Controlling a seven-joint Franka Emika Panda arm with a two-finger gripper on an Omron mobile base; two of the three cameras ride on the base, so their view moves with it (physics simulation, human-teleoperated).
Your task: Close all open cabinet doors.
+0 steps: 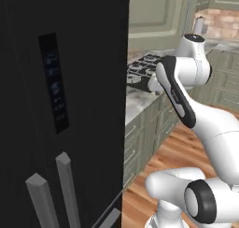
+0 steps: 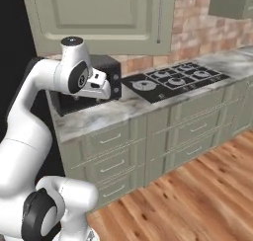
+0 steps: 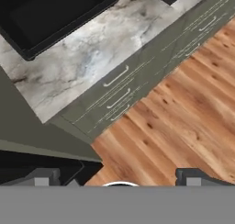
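Sage-green cabinet door above tool

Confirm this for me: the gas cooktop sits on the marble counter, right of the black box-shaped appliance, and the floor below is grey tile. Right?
Not quite. The floor is orange-brown wood planks, not grey tile, as the right base view shows. The rest stands: the cooktop sits on the marble counter, right of the black appliance.

Sage-green door, recessed panel, long vertical silver bar handle at its right edge; top of right base frame, shut above the bench, beside the brick wall.
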